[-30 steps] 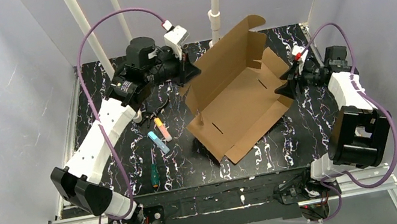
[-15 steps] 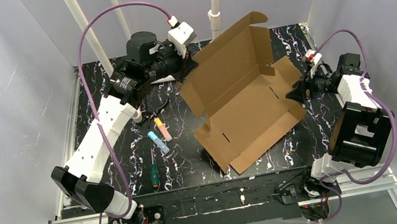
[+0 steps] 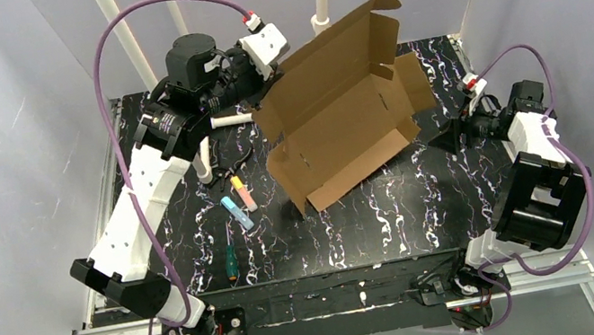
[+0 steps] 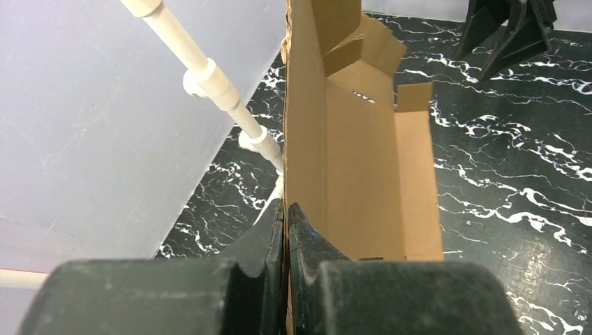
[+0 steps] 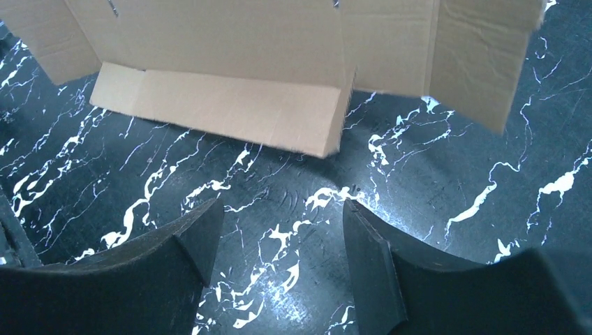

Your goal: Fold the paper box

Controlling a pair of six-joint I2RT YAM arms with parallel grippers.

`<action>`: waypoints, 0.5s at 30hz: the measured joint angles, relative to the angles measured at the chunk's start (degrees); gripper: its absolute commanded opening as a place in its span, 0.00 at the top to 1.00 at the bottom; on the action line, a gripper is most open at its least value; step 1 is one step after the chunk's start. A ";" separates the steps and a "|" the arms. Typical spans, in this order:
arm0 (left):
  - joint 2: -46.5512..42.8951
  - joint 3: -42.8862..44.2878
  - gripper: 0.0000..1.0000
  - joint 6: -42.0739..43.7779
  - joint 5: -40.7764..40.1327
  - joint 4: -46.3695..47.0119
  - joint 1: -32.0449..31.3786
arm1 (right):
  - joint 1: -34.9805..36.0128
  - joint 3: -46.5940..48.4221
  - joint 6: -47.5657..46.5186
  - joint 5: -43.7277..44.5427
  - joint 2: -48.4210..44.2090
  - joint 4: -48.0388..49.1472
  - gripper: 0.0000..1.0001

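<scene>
We see 1 box (image 3: pixel 344 114) of brown corrugated cardboard, creased and slotted, held tilted above the far middle of the black marbled surface (image 3: pixel 392 215). Our left pincer (image 4: pixel 286 213) clamps its edge; our right pincer (image 5: pixel 279 216) stands apart, empty, near the right edge.

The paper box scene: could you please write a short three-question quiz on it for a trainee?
1. True or false: the right gripper is clamped on the paper box.
2. Which one holds the box's edge? A) the left gripper B) the right gripper C) neither
3. Fill in: the screwdriver lying on the table has a ___ handle.
Key: 1 false, its jaws stand open, clear of the box; 2 A; 3 green.
</scene>
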 measured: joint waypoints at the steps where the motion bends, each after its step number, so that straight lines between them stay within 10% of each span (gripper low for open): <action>1: 0.02 -0.07 1.00 0.00 0.33 -0.24 0.00 | -0.26 0.00 -0.31 -0.15 0.00 -0.26 0.28; 15: 0.00 -8.81 1.00 -6.27 8.13 1.38 -2.10 | -1.70 0.94 -12.04 -1.07 6.08 -11.47 0.28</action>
